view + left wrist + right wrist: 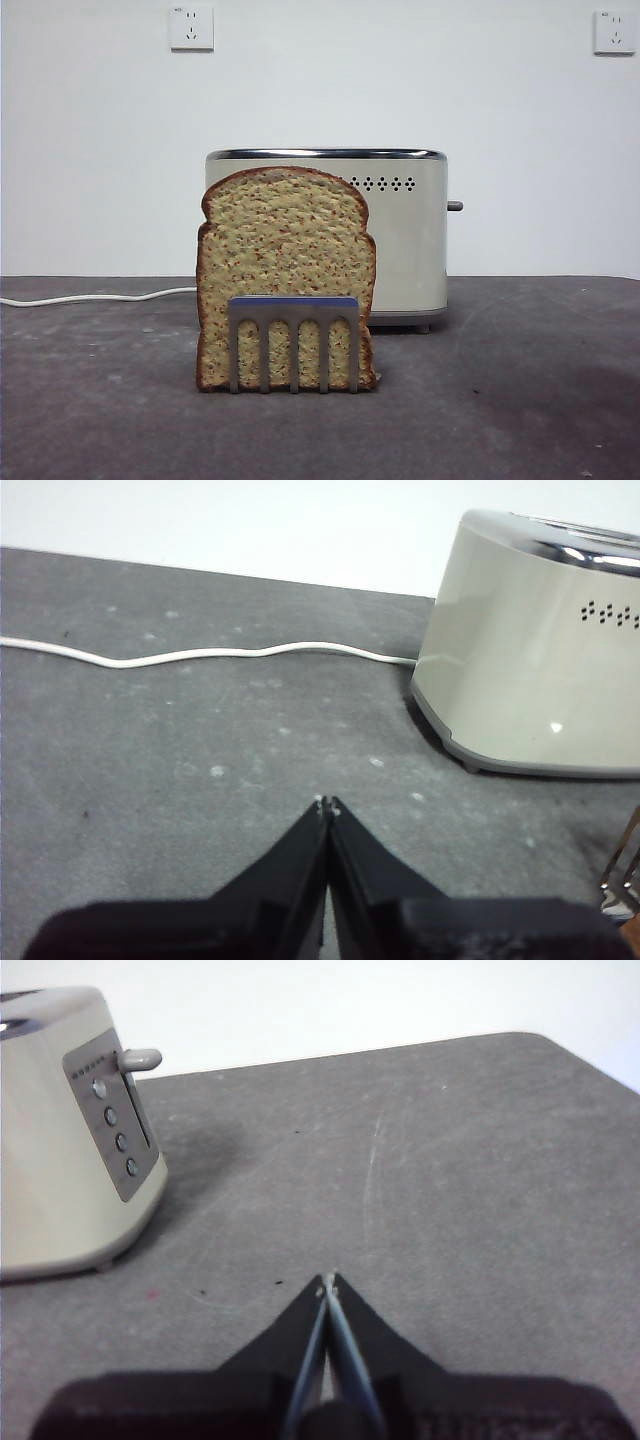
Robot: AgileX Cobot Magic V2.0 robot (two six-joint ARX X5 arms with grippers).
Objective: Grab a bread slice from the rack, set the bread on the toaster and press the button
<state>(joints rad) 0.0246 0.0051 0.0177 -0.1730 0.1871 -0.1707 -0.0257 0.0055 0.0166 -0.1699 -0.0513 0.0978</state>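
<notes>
Nothing of the task looks done yet. The left end effector (327, 806) hangs over bare surface (180, 810) with its jaws pressed together, holding nothing. The slice of bread (285, 250), tan and speckled with a darker crust, stands upright in the rack (293, 340) just in front of the toaster (405, 235); whether they touch is hard to judge. The button (140, 1059) sits raised. The right end effector (329, 1282) is likewise closed and empty.

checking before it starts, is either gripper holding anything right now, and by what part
Nothing is held. The left gripper and right gripper are both shut on empty air above the table. The slice of bread stands in the rack.
</notes>
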